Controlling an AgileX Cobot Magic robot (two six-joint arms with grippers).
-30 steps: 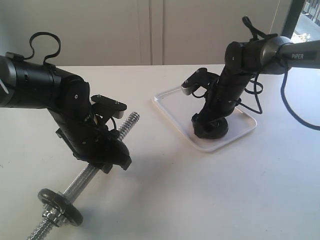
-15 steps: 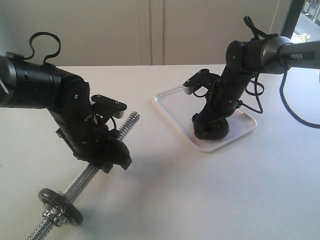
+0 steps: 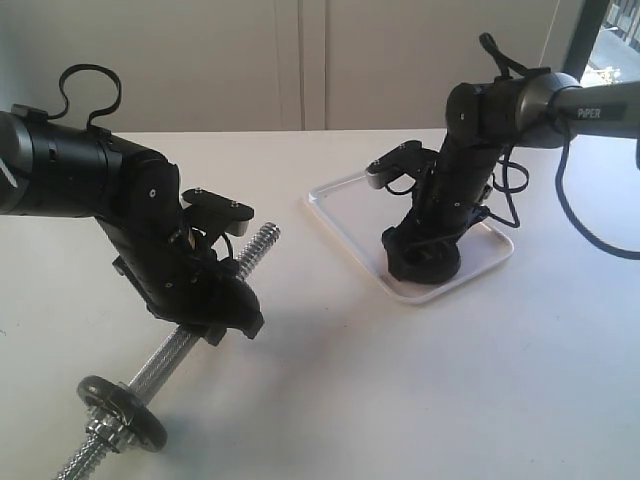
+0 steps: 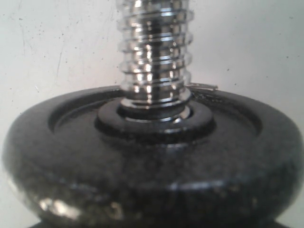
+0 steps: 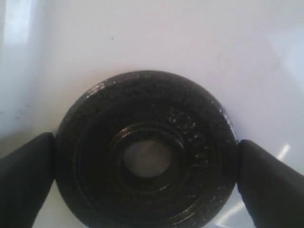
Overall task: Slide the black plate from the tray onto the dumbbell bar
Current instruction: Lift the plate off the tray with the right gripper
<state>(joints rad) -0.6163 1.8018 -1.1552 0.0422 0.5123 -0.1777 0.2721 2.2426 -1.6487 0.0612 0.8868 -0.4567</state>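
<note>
The black plate [image 5: 190,137] lies on the white tray [image 3: 345,212], a glossy disc with a centre hole. My right gripper [image 5: 145,159] stands straight over it, one finger [image 5: 28,175] against each side of its rim, shut on it. In the exterior view the black plate [image 3: 440,268] shows under that gripper [image 3: 422,258] near the tray's front corner. My left gripper [image 3: 205,320] is shut on the middle of the chrome dumbbell bar [image 3: 255,250], holding it slanted above the table. The left wrist view looks down the dumbbell bar's thread [image 4: 154,52]; its jaws do not show there.
A duller dark disc [image 3: 122,410] sits on the bar's lower end with a chrome collar nut [image 3: 98,437] below it; another disc [image 4: 147,166] fills the left wrist view. The bar's free threaded end [image 3: 268,236] points toward the tray. A white wall stands behind the table.
The right arm has leaned slightly to the left over the tray, and the plate under it looks a little tipped. The left arm and the bar have not moved.
</note>
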